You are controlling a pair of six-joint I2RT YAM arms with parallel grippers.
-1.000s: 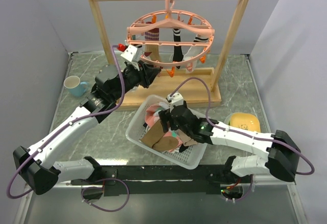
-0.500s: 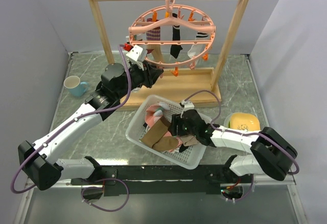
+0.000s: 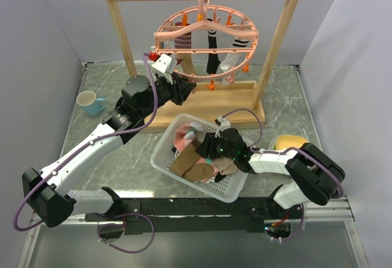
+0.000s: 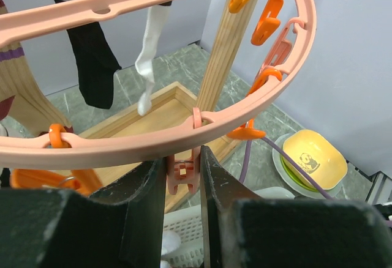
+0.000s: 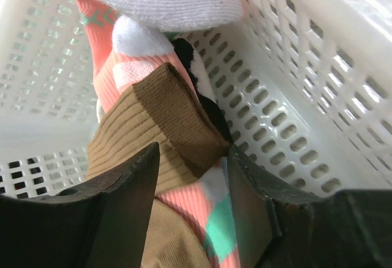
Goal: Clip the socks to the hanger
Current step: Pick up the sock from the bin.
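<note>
Pinching a pink clip [image 4: 182,182] on the hanger's [image 4: 122,148] near-left rim with the left gripper [image 4: 182,161]. Straddling the tan sock [image 5: 177,121] low in the basket [image 5: 294,103] with the right gripper [image 5: 193,182], wall tight alongside; can't tell if gripped. Only clear from wrist views.

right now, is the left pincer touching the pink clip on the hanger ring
Touching. In the left wrist view the left pincer has both fingers pressed against the sides of the pink clip under the hanger ring, with no gap.

basket wall [image 5: 306,96] crowds R pincer [image 5: 193,170], hanger [image 4: 122,147] over L pincer [image 4: 184,170]
</note>
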